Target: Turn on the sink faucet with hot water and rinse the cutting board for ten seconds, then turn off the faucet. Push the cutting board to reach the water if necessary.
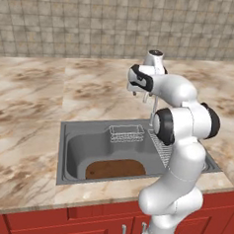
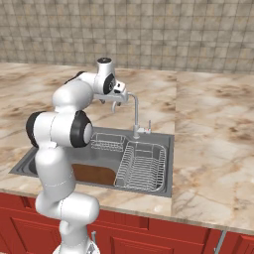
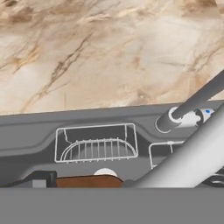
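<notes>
The silver gooseneck sink faucet (image 2: 135,115) stands at the back rim of the grey sink (image 2: 167,155), its stem half hidden by my arm in the left base view. No water runs from it. My gripper (image 2: 116,103) hangs high over the basin at the tip of the spout, fingers apart and holding nothing; it is also in the left base view (image 1: 140,94). In the hand view the spout (image 3: 188,157) crosses close by on the right. The dark-brown cutting board (image 1: 116,169) lies flat on the basin floor at the front, also visible beside my arm (image 2: 94,174).
A small wire basket (image 1: 126,133) hangs on the sink's back wall. A wire dish rack (image 2: 142,166) fills the right part of the basin. Marble counter (image 1: 30,108) surrounds the sink, with a tiled wall behind and red cabinet fronts below.
</notes>
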